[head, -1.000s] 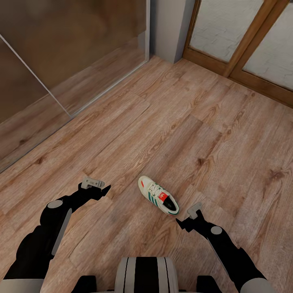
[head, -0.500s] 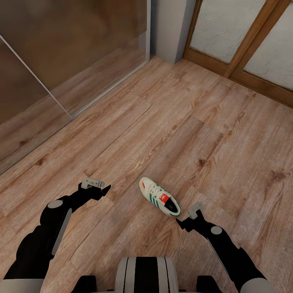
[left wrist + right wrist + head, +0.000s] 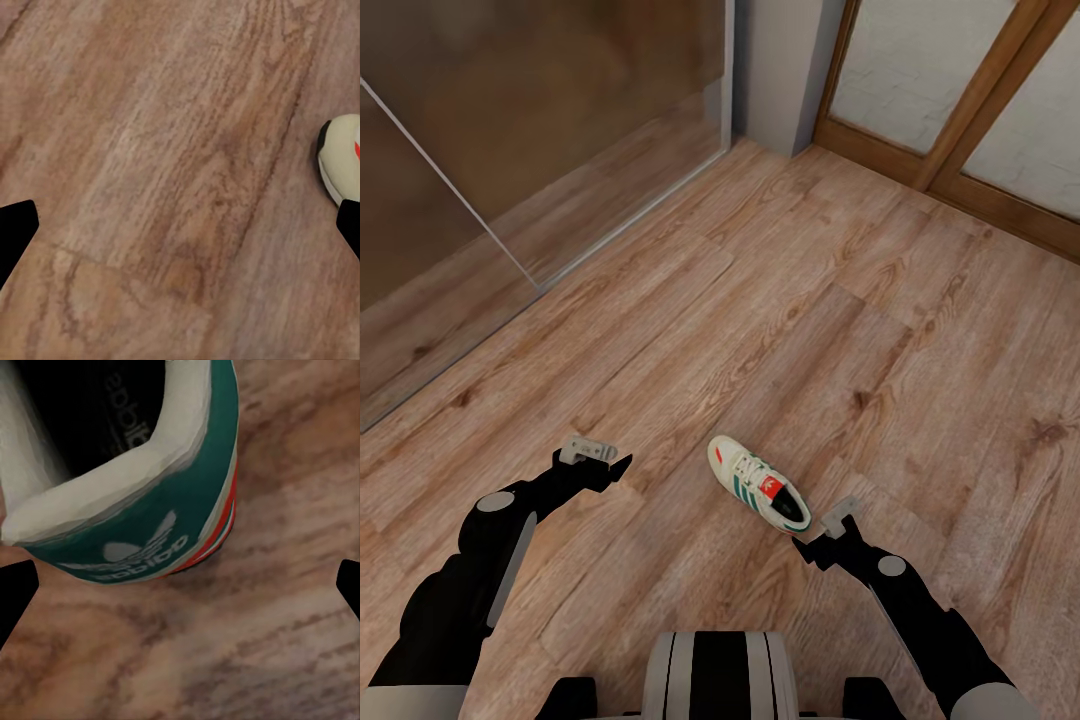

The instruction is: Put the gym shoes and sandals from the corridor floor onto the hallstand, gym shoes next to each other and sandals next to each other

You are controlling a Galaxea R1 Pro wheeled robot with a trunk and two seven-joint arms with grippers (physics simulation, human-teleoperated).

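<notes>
The right gripper hangs over the floor with its jaws spread wide and nothing between them, just beside the heel of a gym shoe. In the right wrist view that heel shows green with a white trefoil mark, the dark shoe opening cut off by the frame edge. The left gripper is likewise wide apart and empty, left of centre in the head view, near the shoe's toe but apart from it. The shoe lies alone on the corridor floor, toe toward the upper left. A glass panel fills the upper left; wood-framed doors cross the upper right.
</notes>
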